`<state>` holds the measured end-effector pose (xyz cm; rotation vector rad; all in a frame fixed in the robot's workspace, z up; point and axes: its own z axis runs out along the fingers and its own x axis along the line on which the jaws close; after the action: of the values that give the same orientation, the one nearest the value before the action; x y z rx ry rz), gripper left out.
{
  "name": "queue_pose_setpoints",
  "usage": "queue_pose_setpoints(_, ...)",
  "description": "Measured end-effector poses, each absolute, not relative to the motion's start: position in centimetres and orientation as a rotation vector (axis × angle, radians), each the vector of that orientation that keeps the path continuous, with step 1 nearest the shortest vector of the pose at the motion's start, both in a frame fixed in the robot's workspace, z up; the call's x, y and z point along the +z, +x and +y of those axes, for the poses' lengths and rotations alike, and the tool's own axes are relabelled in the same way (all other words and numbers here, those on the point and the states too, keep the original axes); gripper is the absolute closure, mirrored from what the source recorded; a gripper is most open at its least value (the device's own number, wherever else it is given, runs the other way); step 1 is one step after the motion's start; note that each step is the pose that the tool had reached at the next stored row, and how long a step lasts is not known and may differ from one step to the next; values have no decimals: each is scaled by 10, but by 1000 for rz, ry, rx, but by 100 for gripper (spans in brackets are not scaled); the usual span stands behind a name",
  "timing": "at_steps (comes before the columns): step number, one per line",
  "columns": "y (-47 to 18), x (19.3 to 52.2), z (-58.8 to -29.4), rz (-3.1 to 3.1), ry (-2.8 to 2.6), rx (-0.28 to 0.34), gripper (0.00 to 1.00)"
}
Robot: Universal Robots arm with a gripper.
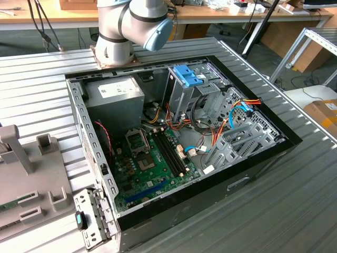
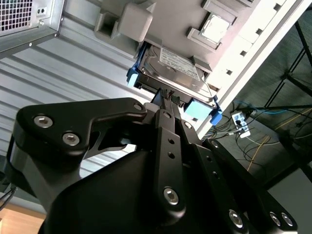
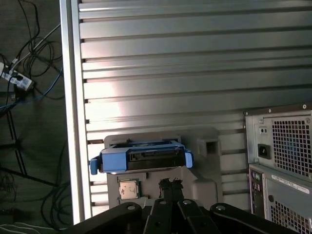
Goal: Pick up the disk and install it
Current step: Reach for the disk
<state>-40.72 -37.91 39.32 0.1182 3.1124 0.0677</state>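
Disk [image 3: 141,158] was seen at twelve o'clock of the closed, empty claw [image 3: 170,184], long side nearest, long axis seemingly nine-to-three.

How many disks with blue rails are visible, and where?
1. The disk sits on the grey holder, just ahead of the gripper in the first wrist view. Others may be hidden inside the case.

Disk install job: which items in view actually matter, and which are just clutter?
Job:
- disk, blue rails on, sitting in the grey holder
- gripper, close to the disk
- open computer case

Lying about:
- processor chip in the same holder
- floor cables
- cardboard box
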Motion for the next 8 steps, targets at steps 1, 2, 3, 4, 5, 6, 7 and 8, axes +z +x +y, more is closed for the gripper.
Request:
queue_pose_setpoints(1, -408, 393, -378, 3113, 118, 68, 89)
queue_pose_setpoints(2, -410, 393, -377, 3112, 118, 68, 89)
queue_pose_setpoints(3, -412, 393, -376, 3112, 118, 68, 89)
queue_pose_setpoints(4, -414, 393, -375, 3112, 118, 68, 89)
queue_pose_setpoints(5, -415, 393, -375, 3112, 118, 68, 89)
queue_pose_setpoints(6, -417, 393, -374, 3112, 118, 68, 89)
queue_pose_setpoints(7, -419, 393, -373, 3113, 118, 68, 89)
queue_pose_setpoints(8, -421, 393, -373, 3112, 118, 68, 89)
